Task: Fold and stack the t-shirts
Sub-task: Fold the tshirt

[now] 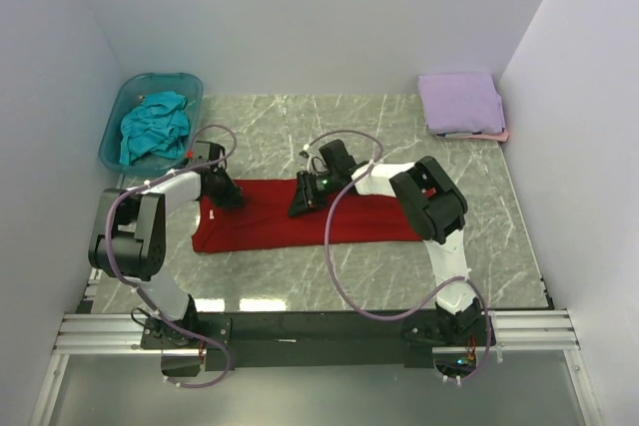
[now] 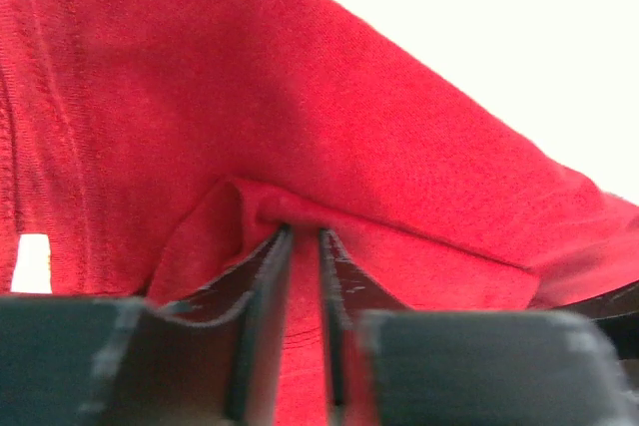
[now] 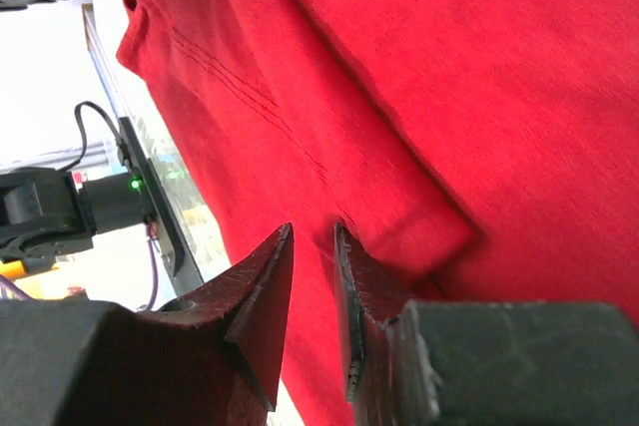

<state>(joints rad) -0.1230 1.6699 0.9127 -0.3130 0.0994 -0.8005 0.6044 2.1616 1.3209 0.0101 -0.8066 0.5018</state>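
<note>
The deep red t-shirt lies on the marble table as a long folded strip. My left gripper is at its far left corner. In the left wrist view this gripper is slightly open over a raised fold of the red cloth. My right gripper is low over the middle of the strip. In the right wrist view it is nearly closed with red cloth in the narrow gap. The teal t-shirt lies crumpled. The folded lavender t-shirt rests on the pale pink one.
The translucent blue-green tub holding the teal shirt stands at the back left corner. White walls close in the table on three sides. The black rail with the arm bases runs along the near edge.
</note>
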